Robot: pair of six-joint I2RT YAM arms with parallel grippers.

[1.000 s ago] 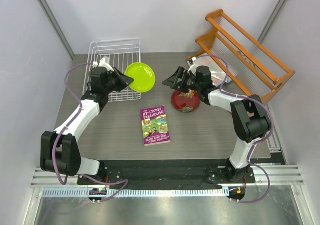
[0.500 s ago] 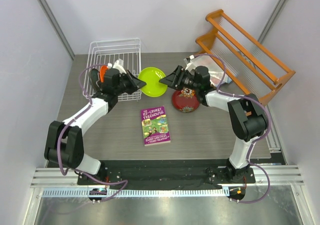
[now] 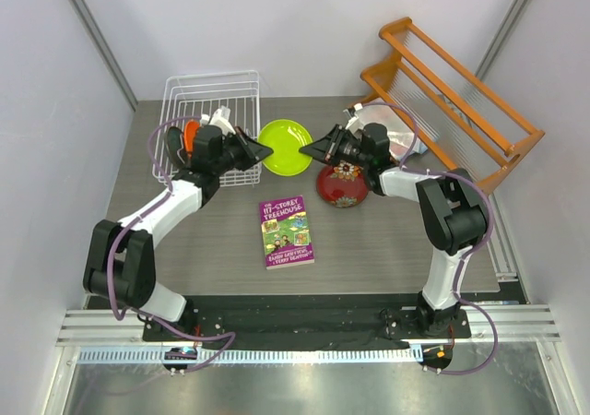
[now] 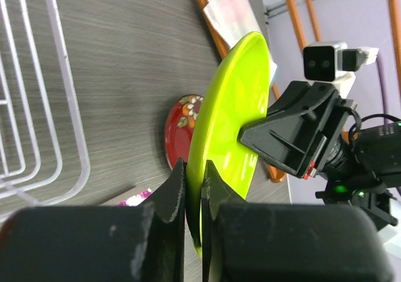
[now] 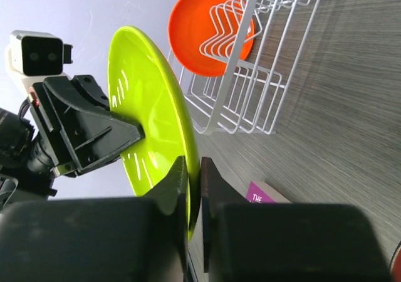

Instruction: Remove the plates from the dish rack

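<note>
Two grippers are on one plate, and that is what the next move turns on. The lime green plate [image 3: 286, 148] hangs in the air above the table [image 3: 184, 249], just past the near right corner of the dish rack [image 3: 212, 85]. My left gripper [image 3: 261, 150] is pinched on its rim at 9 o'clock. My right gripper [image 3: 314, 147] is pinched on the opposite rim at 3 o'clock. Both wrist views show the rim edge-on, squeezed between closed fingers with no gap.

A round plate has no long axis of its own, so the line that matters runs between the two grips, 9 to 3 across the overhead view. Its face points up toward that camera and looks close to level. The fingers come in flat from either side.

From the green plate, the dark red plate [image 3: 343, 186] lies flat on the table at about 4 o'clock, right under the right wrist. The rack lies off at 9 to 10 o'clock, with the orange plate [image 3: 188, 136] standing between its tines behind the left wrist. The book [image 3: 287, 231] sits at 6 o'clock, well apart.

I read this as a handover. The right arm is the nearer one to the red plate, so I judge the left jaws should let go first. Pulling either arm along the 9-to-3 line while both are clamped would strain the plate.
</note>
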